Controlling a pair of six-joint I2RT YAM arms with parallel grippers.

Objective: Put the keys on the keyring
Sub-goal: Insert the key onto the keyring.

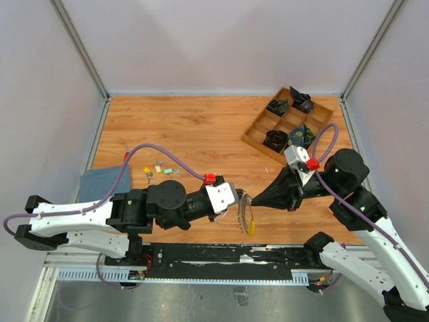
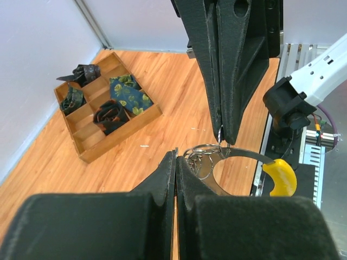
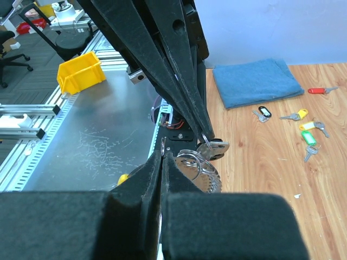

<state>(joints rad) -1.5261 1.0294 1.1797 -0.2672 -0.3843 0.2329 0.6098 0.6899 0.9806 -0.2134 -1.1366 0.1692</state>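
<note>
Keyring (image 1: 246, 215) pinched from both sides, clamped in closed left claw (image 1: 237, 201) and closed right claw (image 1: 257, 200), tips close together; keys (image 1: 158, 170) loose on table (image 1: 201, 127) well behind left claw, beside blue cloth (image 1: 100, 182).

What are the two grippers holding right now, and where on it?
The keyring. Left gripper and right gripper both pinch its thin wire ring, away from the yellow sleeve.

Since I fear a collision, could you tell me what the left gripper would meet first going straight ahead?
Probably the right gripper, facing it just past the keyring both seem to hold.
</note>
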